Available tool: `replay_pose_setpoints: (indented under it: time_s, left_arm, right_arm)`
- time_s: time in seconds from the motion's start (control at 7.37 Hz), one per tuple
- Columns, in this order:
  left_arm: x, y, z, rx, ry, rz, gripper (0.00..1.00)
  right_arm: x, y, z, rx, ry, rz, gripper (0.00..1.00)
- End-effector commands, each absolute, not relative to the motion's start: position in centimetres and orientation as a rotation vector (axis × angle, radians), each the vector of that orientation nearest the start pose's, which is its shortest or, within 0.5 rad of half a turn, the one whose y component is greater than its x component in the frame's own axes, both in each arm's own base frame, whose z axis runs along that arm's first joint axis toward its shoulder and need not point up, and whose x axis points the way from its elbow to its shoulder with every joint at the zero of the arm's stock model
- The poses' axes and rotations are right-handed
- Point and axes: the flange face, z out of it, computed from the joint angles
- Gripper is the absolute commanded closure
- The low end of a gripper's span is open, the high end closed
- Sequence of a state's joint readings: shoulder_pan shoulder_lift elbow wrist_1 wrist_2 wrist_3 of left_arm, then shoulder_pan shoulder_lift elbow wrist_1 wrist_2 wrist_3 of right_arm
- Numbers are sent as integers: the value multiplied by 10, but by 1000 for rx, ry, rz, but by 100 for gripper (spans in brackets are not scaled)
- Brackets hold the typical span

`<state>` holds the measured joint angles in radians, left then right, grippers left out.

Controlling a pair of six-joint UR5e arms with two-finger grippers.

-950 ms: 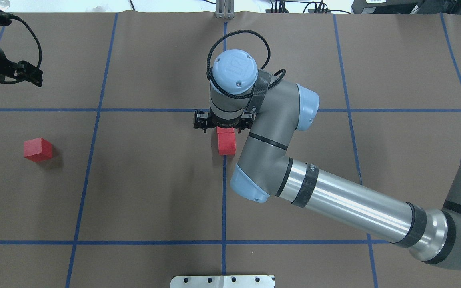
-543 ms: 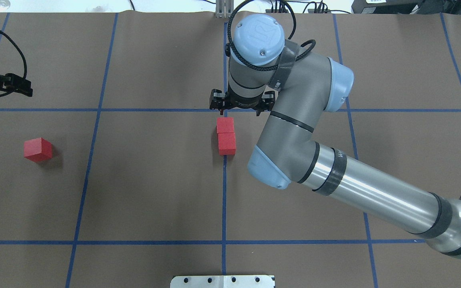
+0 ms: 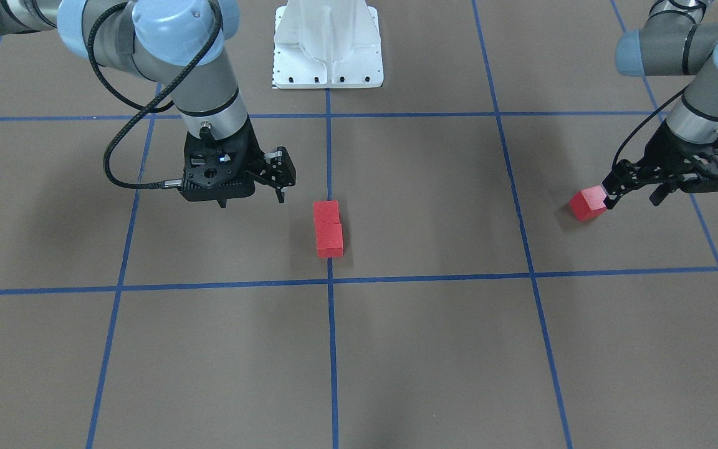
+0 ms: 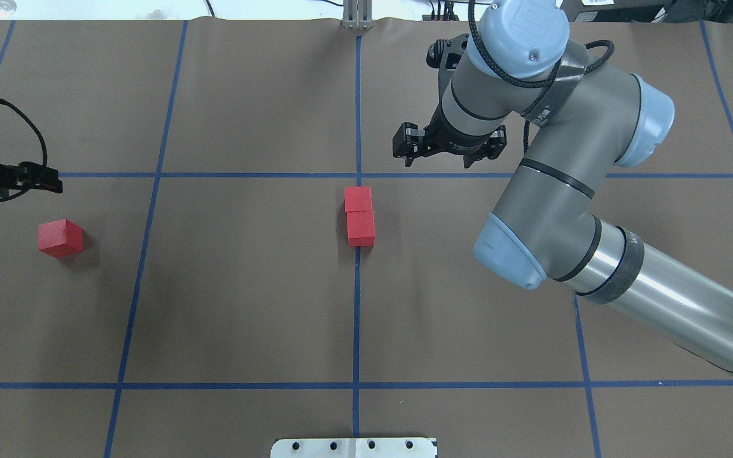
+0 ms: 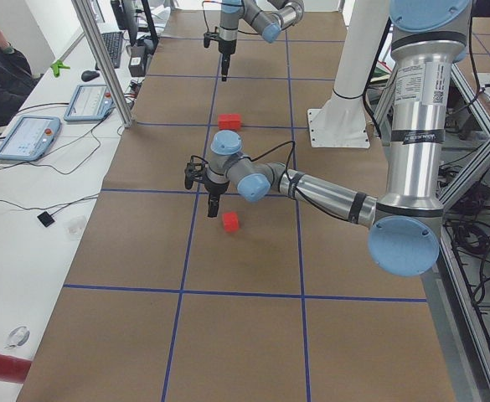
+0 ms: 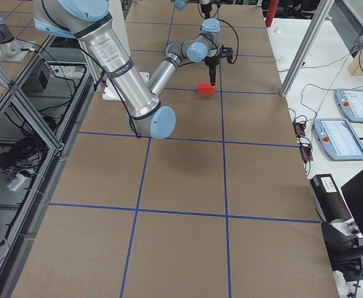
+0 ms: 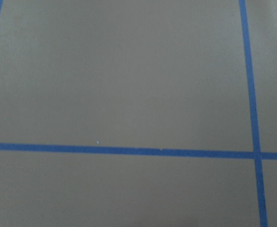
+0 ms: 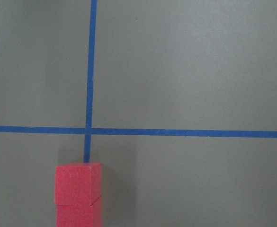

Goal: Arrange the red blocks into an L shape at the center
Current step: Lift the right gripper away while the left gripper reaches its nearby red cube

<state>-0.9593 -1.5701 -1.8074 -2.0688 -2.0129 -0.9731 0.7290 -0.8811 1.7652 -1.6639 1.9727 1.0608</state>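
Red blocks [image 4: 359, 216]: you see two touching at the center [image 4: 357, 270], third block [image 4: 59, 237] near the spread left end effector [image 3: 632, 198]; right end effector [image 3: 252, 194] spread too.

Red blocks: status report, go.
Both tools open, empty: right tool off the pair, left tool near lone block. Two red blocks touching, in line on middle tape. L unfinished; nothing seen between.
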Motion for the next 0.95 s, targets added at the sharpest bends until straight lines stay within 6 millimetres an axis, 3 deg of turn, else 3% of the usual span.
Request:
replay_pose_setpoints:
  time_s: [0.0,0.27,0.81]
  left_arm:
    - [256,-454,505,210,783,-179,0]
    - [266,-444,521,181,762,-157,0]
    - [271,-446,539,163,737,-148,0]
  right_arm:
    - [-422,-506,186,142,-855,44,1]
    - [-422,-507,190,142,-848,47,1]
    - [-425,-507,193,140,-841,47,1]
